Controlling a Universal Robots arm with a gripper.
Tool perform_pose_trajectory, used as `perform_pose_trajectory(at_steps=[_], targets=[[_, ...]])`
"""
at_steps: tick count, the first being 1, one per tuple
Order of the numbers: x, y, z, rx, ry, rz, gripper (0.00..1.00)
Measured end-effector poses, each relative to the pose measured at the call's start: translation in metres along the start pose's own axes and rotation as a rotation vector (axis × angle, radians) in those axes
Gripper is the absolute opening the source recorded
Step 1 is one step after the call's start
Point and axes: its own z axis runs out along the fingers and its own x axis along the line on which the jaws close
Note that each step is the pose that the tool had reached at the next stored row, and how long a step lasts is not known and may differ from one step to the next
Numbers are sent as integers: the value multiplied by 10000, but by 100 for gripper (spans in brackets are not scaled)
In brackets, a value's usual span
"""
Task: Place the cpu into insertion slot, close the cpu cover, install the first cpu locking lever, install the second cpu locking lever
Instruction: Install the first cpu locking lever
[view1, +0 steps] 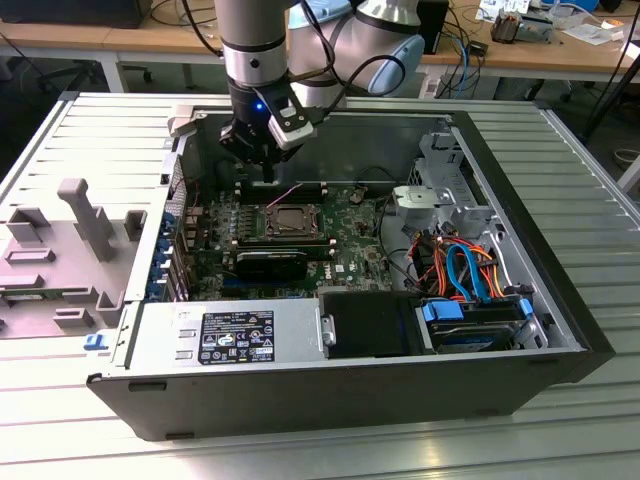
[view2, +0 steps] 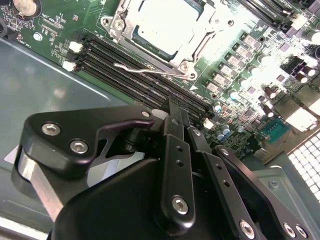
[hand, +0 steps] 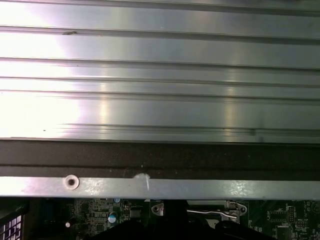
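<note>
The cpu (view2: 162, 22) lies with its silver-grey top up in the insertion slot (view1: 290, 221) on the green motherboard. The cpu cover (view2: 202, 40) rests flat around it as a silver frame. A thin silver locking lever (view2: 145, 69) runs along the socket's edge beside the black memory slots; the same lever (hand: 212, 214) shows in the first wrist view. My gripper (view2: 174, 106) hovers above the memory slots just off that side of the socket, black fingers pressed together with nothing between them. In the exterior view the gripper (view1: 268, 172) hangs over the board behind the socket.
The open computer case (view1: 520, 300) stands on a ribbed metal table (hand: 160, 75). A power supply (view1: 230, 335), a drive bay with orange and blue cables (view1: 465, 270) and a black card (view1: 272, 265) sit around the socket. A grey fixture (view1: 85, 225) lies on the exterior view's left.
</note>
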Motion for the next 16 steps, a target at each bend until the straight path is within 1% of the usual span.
perform_pose_trajectory(at_steps=[16], targets=[[-31, -1, 18, 0, 1, -1, 11]])
